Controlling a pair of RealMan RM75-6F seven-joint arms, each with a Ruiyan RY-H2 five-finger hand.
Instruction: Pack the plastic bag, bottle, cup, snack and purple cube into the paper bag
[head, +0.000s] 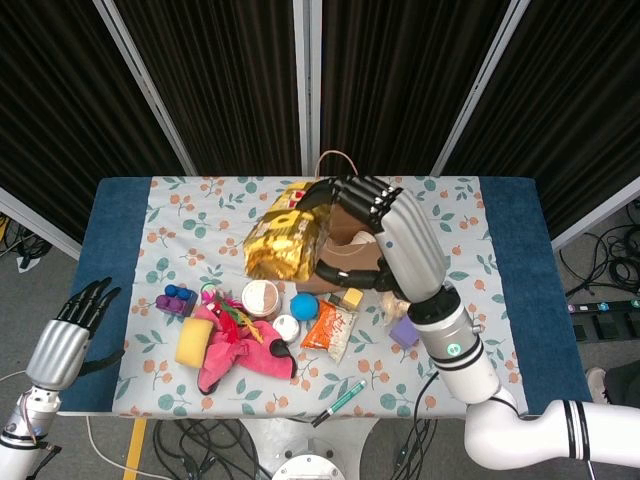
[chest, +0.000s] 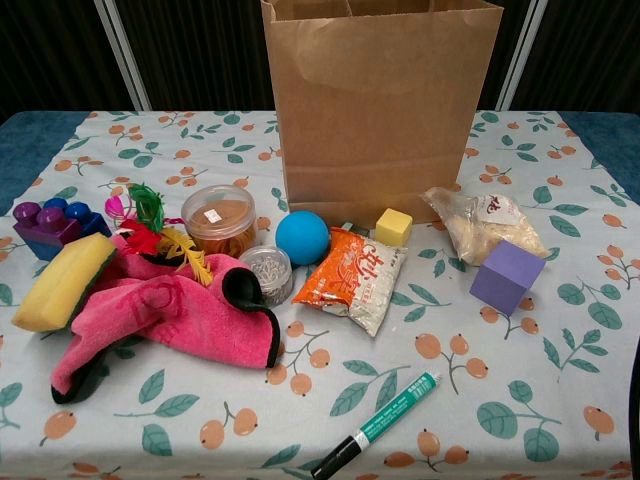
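High above the table, my right hand (head: 392, 238) grips a gold snack bag (head: 284, 244) in the head view, just left of the brown paper bag (chest: 385, 100). The hand hides most of the bag's mouth, and neither hand shows in the chest view. An orange snack packet (chest: 352, 278) lies in front of the bag. The purple cube (chest: 507, 276) sits at the right, with a clear plastic bag (chest: 485, 225) behind it. A round cup with a brown lid (chest: 218, 220) stands left of the bag. My left hand (head: 65, 340) hangs off the table's left edge, fingers apart, holding nothing.
A blue ball (chest: 301, 237), a yellow cube (chest: 394, 226) and a small jar (chest: 265, 270) sit by the bag's base. A pink cloth (chest: 170, 315), yellow sponge (chest: 60, 282) and purple blocks (chest: 45, 225) crowd the left. A green marker (chest: 378, 425) lies near the front edge.
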